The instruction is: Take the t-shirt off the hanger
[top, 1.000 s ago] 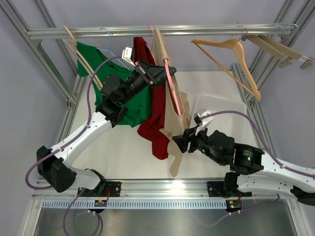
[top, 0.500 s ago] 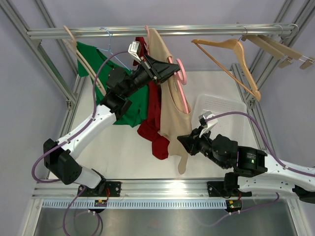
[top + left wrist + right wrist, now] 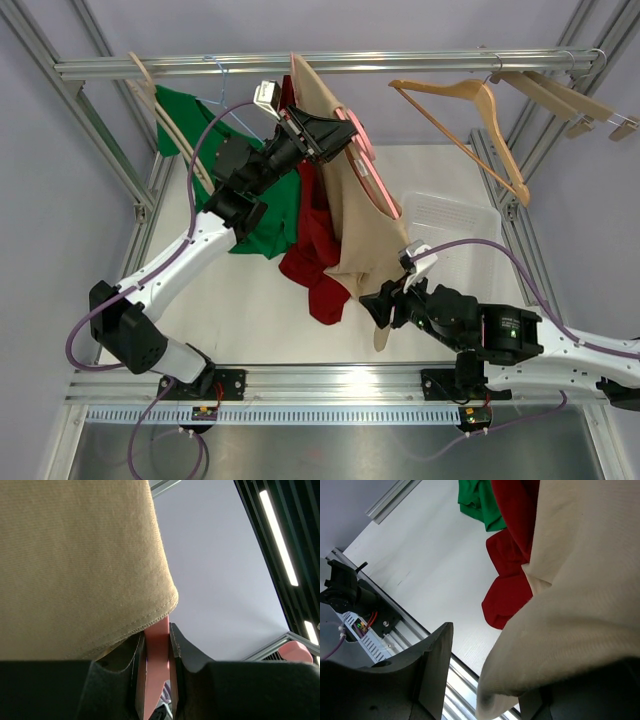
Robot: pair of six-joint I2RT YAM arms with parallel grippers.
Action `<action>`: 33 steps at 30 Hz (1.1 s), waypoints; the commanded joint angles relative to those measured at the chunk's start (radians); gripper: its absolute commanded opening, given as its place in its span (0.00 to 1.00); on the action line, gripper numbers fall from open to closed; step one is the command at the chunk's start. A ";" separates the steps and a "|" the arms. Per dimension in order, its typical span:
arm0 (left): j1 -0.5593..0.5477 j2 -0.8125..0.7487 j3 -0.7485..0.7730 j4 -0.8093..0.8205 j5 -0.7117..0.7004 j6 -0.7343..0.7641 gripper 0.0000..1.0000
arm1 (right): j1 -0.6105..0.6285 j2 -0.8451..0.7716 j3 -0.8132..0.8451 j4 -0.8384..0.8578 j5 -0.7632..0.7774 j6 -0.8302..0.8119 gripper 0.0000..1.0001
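Left tool (image 3: 338,138), arm stretched up toward the rail (image 3: 420,62), clamps the pink hanger (image 3: 156,647) under the beige t-shirt (image 3: 358,225).

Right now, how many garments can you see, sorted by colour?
Green t-shirt: 1
Red garment: 1
Beige t-shirt: 1
Total: 3
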 commanded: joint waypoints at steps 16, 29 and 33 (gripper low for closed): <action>0.018 -0.168 -0.170 0.160 -0.078 0.002 0.00 | 0.010 -0.120 0.052 0.045 0.241 -0.120 0.60; 0.020 -0.170 -0.152 0.132 -0.064 0.000 0.00 | 0.010 -0.064 0.063 0.077 0.173 -0.118 0.24; 0.018 -0.179 -0.155 0.137 -0.066 -0.016 0.00 | 0.011 -0.065 0.063 0.080 0.203 -0.120 0.00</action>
